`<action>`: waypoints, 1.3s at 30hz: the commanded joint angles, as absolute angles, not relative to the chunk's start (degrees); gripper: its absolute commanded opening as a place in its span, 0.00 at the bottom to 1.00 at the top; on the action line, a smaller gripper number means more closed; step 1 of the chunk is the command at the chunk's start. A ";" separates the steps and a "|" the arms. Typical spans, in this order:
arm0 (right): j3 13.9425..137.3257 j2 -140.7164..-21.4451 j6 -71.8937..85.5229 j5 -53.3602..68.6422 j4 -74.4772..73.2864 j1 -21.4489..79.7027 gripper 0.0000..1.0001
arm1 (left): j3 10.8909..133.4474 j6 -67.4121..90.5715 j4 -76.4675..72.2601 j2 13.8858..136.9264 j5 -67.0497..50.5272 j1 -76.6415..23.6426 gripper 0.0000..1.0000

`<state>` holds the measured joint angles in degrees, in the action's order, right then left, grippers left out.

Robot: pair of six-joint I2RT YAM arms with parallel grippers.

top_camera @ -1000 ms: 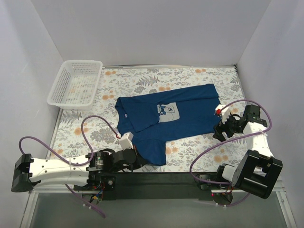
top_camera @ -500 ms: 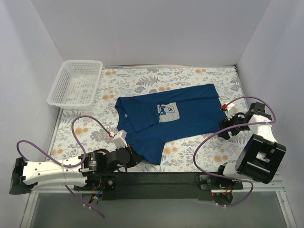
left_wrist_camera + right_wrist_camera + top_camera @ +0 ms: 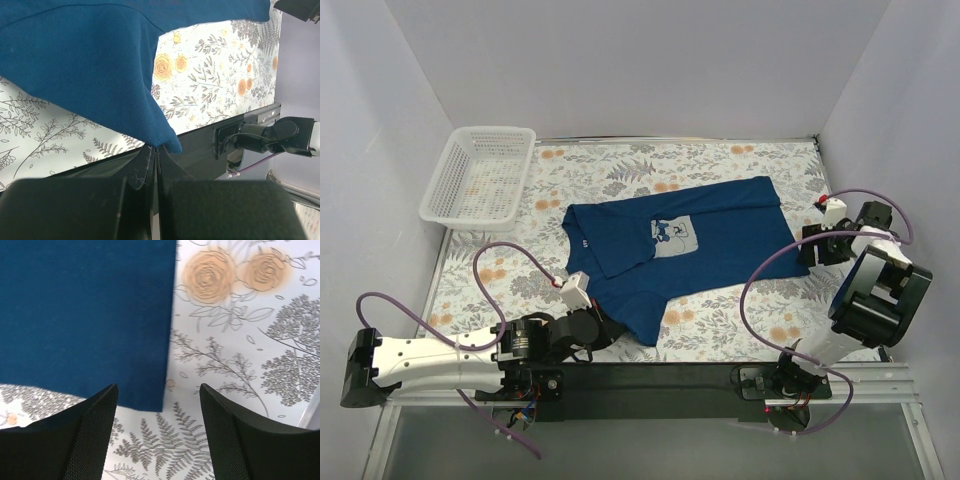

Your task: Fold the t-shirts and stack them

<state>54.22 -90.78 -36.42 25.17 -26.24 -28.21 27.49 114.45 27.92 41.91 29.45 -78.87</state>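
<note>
This is looking like a robot lab booth: plain white walls (image 3: pixel 620 60) are boxing in a floral-clothed table (image 3: pixel 740 170), while a left arm (image 3: pixel 440 355) and a right arm (image 3: pixel 875 290) are sitting bolted to a black rail (image 3: pixel 660 380), trailing purple cables (image 3: pixel 743 297).

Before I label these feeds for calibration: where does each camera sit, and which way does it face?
Top external: above and behind, looking down on navy blue cotton t-shirt and white plastic lattice basket; left arm, right arm show.
Left wrist: low, facing the shirt's near corner; shut left gripper shows.
Right wrist: looks down on the shirt's right edge; open right gripper shows.
All share the shirt.
</note>
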 commanded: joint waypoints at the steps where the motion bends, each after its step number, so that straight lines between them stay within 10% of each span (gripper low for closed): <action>1: 56.69 -93.07 -31.47 22.94 -23.38 -29.09 0.60 | 29.27 134.03 26.55 41.57 32.26 -78.93 0.00; 31: 53.44 -95.10 -33.22 28.30 -28.83 -29.27 0.39 | 31.20 133.24 27.07 41.66 31.82 -78.93 0.00; 39: 54.31 -93.70 -33.14 31.46 -29.27 -29.36 0.01 | 31.55 134.21 28.56 40.87 31.90 -79.01 0.00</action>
<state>53.80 -96.14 -32.97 28.51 -27.59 -29.23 29.30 114.45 27.03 41.76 29.54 -78.87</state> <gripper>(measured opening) 0.037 0.015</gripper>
